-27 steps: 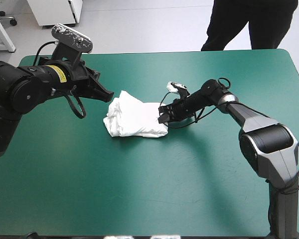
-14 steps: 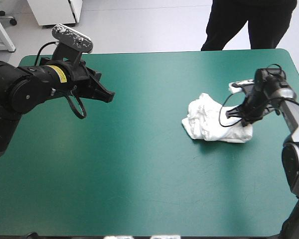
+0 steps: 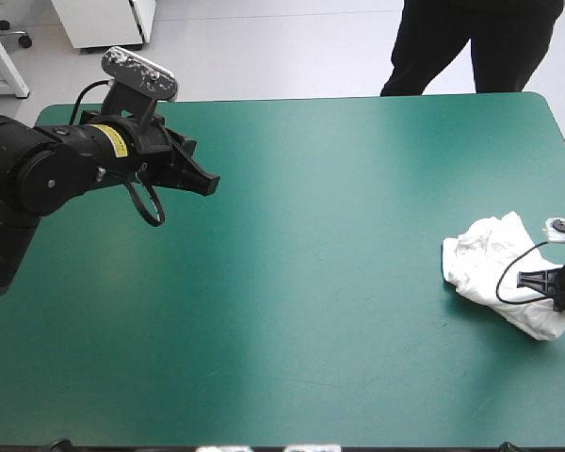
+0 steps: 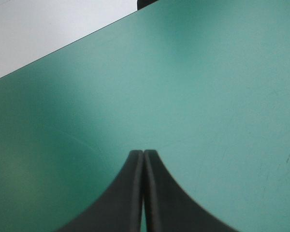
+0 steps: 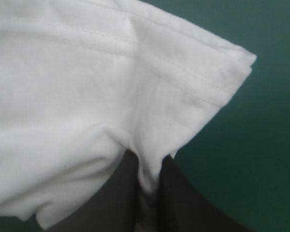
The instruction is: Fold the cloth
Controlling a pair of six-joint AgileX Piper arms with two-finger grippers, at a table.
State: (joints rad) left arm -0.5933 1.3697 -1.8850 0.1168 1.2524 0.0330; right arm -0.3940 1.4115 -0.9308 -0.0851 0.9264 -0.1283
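While the left hand hangs empty, fingers pressed together, over the tabletop, the right hand pinches the crumpled T-shirt by the right edge.

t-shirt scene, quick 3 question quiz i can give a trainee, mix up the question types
1. True or false: the left gripper is shut with nothing between its fingers.
2. Where is the T-shirt? A: at the table's left edge. B: mid-table. C: near its right edge.
3. Fill in: the right gripper is shut on ____.
Key: 1 true; 2 C; 3 the T-shirt.
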